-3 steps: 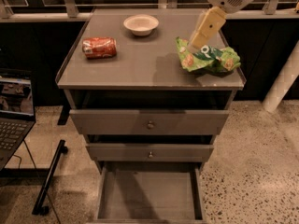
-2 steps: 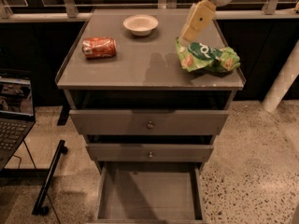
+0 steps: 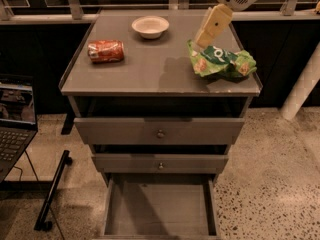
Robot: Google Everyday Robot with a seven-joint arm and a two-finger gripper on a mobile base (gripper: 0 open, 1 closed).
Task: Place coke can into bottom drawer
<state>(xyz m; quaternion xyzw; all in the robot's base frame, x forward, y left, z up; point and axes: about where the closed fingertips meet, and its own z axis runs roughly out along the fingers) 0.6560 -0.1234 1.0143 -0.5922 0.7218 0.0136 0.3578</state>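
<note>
The tool (image 3: 212, 25) hangs above the tabletop's (image 3: 150, 79) back right corner, a pale tan piece slanting down from a white wrist. It holds nothing, and I cannot tell whether it is apart or together. Just below and in front of it a green snack bag (image 3: 222, 61) lies crumpled along the right edge. A small white bowl (image 3: 150, 26) sits near the middle of the back edge.

The coke can (image 3: 106, 51) lies on its side near the left edge, well apart from the tool, with its long axis running roughly left to right and bare surface all around it. Below the tabletop two upper drawers (image 3: 160, 130) are barely pulled out. The bottom drawer (image 3: 160, 214) stands pulled well out with its grey floor showing bare.

The can is probably light, with thin, smooth metal walls. It would be stiff enough to hold under a modest squeeze but would dent under a hard one, and it is slippery. Lying down, it can roll toward the front or back edge if nudged off centre. The best hold looks like one from above at the middle of the barrel, closing across its round width from front and back. That keeps off the silver ends, where a grip would likely slide. Whether it is full or empty cannot be told, so its weight is uncertain.
</note>
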